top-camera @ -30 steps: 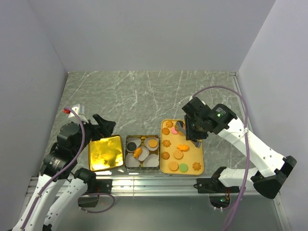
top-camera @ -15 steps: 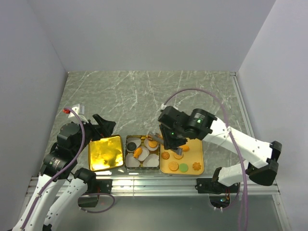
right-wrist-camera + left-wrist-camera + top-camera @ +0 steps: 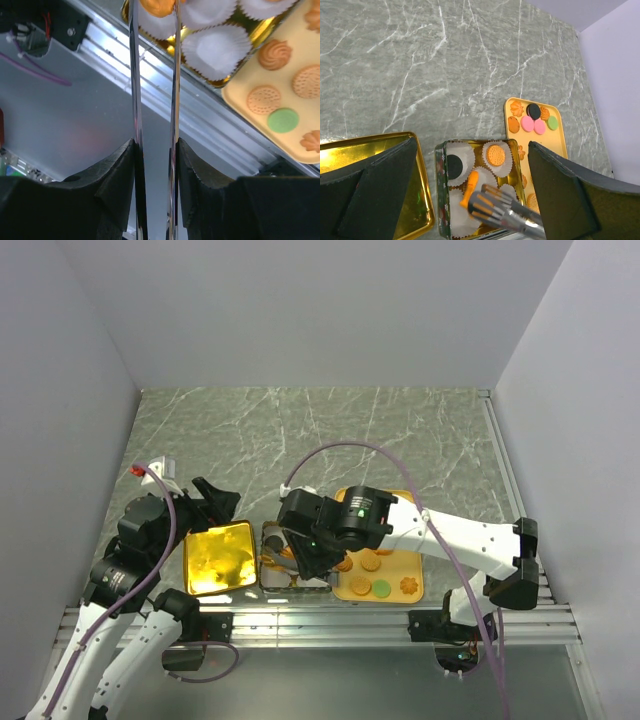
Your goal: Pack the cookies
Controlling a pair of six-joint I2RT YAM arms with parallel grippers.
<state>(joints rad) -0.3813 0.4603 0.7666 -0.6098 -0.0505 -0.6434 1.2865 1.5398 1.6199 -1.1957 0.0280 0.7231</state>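
Note:
My right gripper (image 3: 305, 552) is shut on metal tongs (image 3: 175, 75) and reaches over the open tin (image 3: 266, 582). The tong tips (image 3: 482, 197) hold an orange cookie (image 3: 470, 182) beside another one that leans on edge in a middle paper cup; the held one also shows at the tips in the right wrist view (image 3: 157, 6). The tin (image 3: 439, 190) also holds a black cookie (image 3: 454, 164) and a golden round cookie (image 3: 495, 155) in cups. Several more cookies (image 3: 282, 120) lie on the yellow tray (image 3: 392, 588). My left gripper (image 3: 472, 145) is open and empty above the gold tin lid.
The gold tin lid (image 3: 218, 558) lies left of the tin, under my left fingers (image 3: 375, 190). White paper cups (image 3: 215, 47) fill the tin's near part. The aluminium rail of the table's near edge (image 3: 150, 75) runs just under the tongs. The right arm spans the tray.
My right arm has swung left with the tongs, from over the yellow tray to over the tin. The left arm has not moved.

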